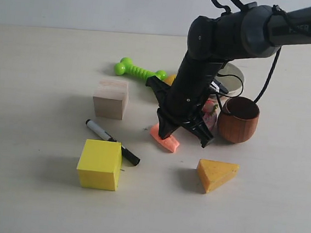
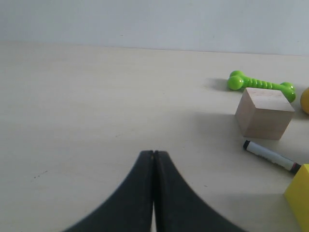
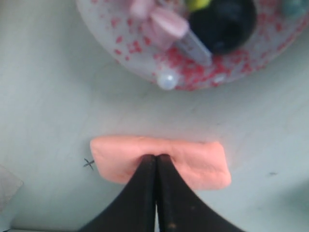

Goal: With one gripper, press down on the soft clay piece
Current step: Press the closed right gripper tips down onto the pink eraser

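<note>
The soft clay piece (image 1: 165, 140) (image 3: 198, 162), a salmon-orange slab, lies flat on the table between the yellow block and the wooden cup. My right gripper (image 1: 163, 134) (image 3: 156, 156) is shut, and its joined black fingertips rest on the middle of the clay's top, where the clay is dented around them. My left gripper (image 2: 153, 152) is also shut, with nothing between its fingers, hovering over bare table well to the left; it is out of the exterior view.
Around the clay stand a yellow block (image 1: 100, 164), a black-and-white marker (image 1: 112, 141), a wooden block (image 1: 111, 98), a green bone toy (image 1: 139, 70), a cheese-like wedge (image 1: 216, 174), a brown wooden cup (image 1: 238, 119) and a pink frosted doughnut toy (image 3: 193, 43) just behind the clay.
</note>
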